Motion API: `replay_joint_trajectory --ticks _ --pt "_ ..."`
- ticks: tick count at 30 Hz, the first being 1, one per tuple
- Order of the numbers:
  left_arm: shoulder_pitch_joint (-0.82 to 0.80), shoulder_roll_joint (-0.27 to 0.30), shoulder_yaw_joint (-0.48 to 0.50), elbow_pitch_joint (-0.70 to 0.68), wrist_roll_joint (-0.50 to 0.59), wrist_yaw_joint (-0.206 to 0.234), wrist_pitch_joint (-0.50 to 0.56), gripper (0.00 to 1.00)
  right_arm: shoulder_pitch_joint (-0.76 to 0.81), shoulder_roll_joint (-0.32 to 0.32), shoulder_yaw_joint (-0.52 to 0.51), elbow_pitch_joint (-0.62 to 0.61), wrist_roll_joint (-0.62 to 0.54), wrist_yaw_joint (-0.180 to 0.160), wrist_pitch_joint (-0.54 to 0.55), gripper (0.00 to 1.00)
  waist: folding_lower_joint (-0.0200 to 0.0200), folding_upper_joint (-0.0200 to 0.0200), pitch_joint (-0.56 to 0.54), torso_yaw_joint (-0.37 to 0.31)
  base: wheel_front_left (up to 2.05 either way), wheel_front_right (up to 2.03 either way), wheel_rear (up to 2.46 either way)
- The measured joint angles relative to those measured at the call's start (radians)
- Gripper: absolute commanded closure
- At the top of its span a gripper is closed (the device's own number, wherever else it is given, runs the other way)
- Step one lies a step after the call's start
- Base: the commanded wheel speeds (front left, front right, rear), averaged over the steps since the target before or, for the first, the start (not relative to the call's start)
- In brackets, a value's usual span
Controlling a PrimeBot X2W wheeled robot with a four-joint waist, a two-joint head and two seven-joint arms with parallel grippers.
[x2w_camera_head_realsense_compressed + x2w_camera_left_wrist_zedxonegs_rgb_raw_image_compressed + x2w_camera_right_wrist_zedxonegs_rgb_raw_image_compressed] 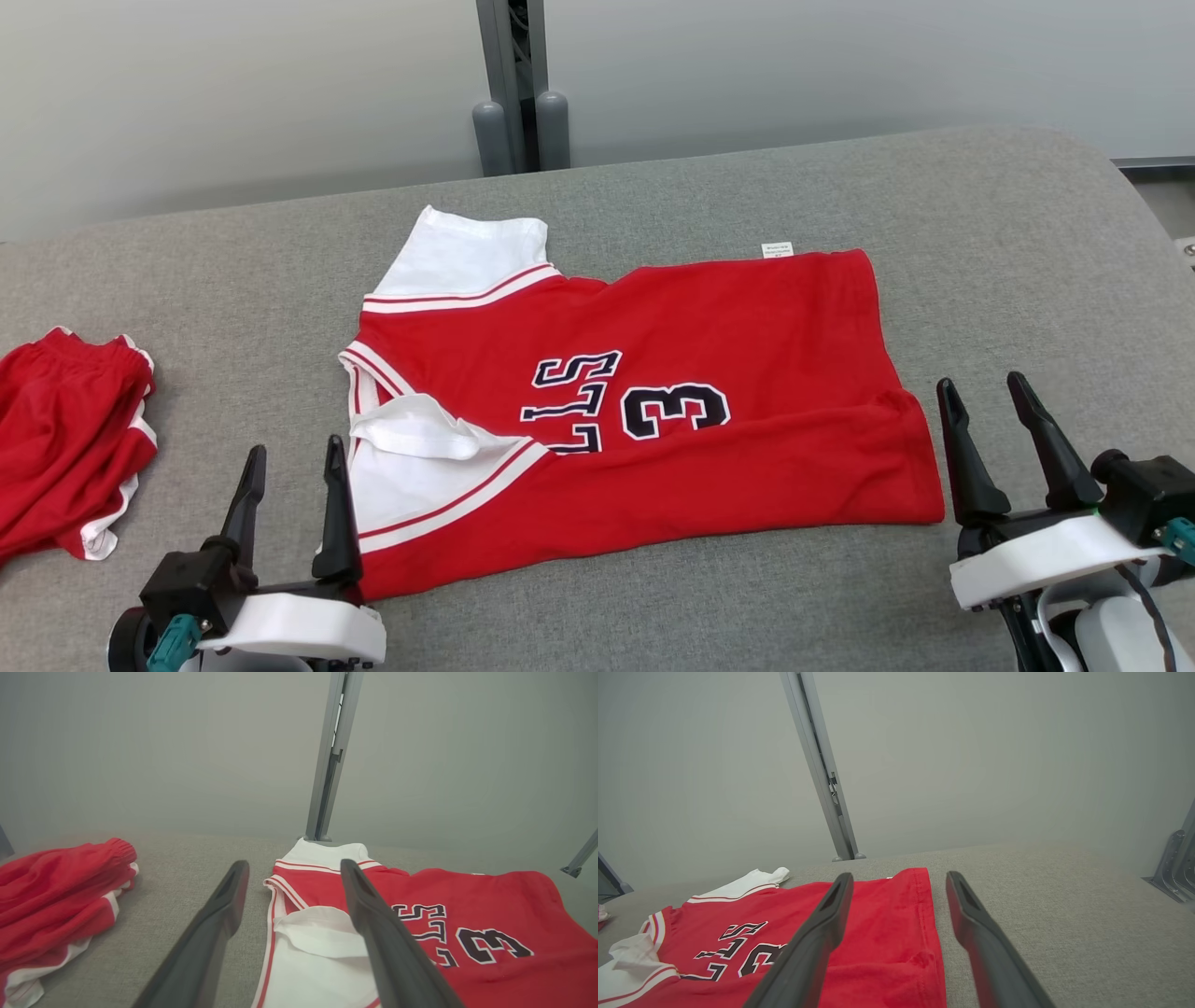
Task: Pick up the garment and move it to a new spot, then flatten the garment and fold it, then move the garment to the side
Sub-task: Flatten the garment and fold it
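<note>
The garment (672, 373) is a red jersey with white sleeves and dark lettering, spread sideways on the grey table (840, 196), collar end at the left. Its near long edge is folded over. My left gripper (294, 457) stands open at the jersey's near left corner, beside the white sleeve, holding nothing. In the left wrist view the left gripper (294, 870) spans the jersey (467, 905) collar edge from above. My right gripper (980, 387) is open just right of the hem corner. The right wrist view shows the right gripper (899, 879) over the jersey (887, 914) hem edge.
A bundled pair of red shorts with white trim (65, 429) lies at the table's left edge, also seen as shorts (56, 891) in the left wrist view. A grey post (518, 84) rises behind the table against a pale wall.
</note>
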Motion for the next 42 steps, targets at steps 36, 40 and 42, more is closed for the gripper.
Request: replay_joint_trajectory --ticks 36,40,42 --pt "-0.123 -0.015 -0.061 0.466 -0.002 -0.017 0.078 0.0 -0.149 -0.006 0.19 0.511 0.37 0.0 0.031 0.0 0.0 0.0 0.045 0.017 0.0 0.0 0.0" --pt "-0.137 -0.013 -0.074 0.476 -0.005 -0.028 0.091 1.0 -0.172 -0.026 0.242 0.525 0.418 0.0 0.035 1.0 0.0 0.0 0.047 0.022 0.0 0.0 0.0" --pt "-0.138 -0.014 -0.082 0.477 -0.006 -0.035 0.094 1.0 -0.173 -0.03 0.259 0.531 0.435 0.0 0.034 1.0 0.0 0.0 0.045 0.023 0.0 0.0 0.0"
